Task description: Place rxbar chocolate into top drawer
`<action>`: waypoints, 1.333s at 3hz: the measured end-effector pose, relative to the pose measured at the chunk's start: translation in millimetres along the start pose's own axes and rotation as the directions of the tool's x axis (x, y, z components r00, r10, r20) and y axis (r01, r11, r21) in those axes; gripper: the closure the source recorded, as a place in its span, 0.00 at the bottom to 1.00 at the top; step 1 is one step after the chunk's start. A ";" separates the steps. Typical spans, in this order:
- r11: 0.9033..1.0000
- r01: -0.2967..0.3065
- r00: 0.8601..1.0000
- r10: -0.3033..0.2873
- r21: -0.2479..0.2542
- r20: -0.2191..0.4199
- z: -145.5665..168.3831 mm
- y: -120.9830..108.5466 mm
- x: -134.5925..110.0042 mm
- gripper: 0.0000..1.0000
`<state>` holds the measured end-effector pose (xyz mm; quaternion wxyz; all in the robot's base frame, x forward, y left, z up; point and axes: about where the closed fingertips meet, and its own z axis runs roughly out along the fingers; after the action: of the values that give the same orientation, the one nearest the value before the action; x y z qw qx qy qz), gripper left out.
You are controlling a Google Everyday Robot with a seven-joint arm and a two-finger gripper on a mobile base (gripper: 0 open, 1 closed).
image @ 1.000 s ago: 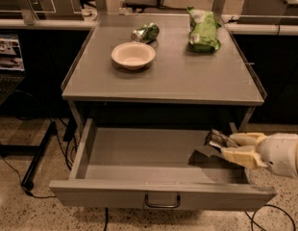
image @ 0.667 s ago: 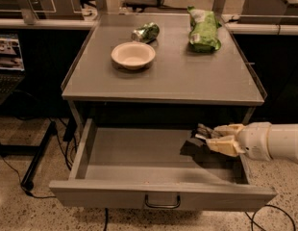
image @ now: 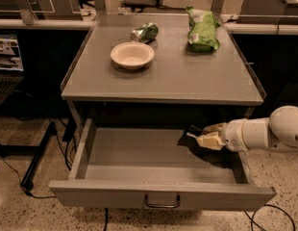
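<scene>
We had a grey table [image: 163, 85] holding a white bowl [image: 132, 55], crushed green can [image: 144, 32] and green chip bag [image: 202, 29]. The gripper [image: 201, 134] hovered inside the open top drawer [image: 139, 153], right side.

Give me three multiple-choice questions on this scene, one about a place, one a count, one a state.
1. Where is the claw? A touching the floor B inside the top drawer, right side C out of view
2. How many things sit on the table? A one B three C five
3. The top drawer is A open B shut C removed
Answers: B, the claw reaches into the drawer's right side; B, bowl, crushed can, chip bag; A, its grey inside shows.
</scene>
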<state>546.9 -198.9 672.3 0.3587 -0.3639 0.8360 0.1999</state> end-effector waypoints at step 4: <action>0.998 -0.065 0.997 0.066 0.010 -0.036 17.2 -12.7 19.4 0.20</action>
<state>555.0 -206.0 645.5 0.3381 -0.3384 0.8548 0.2011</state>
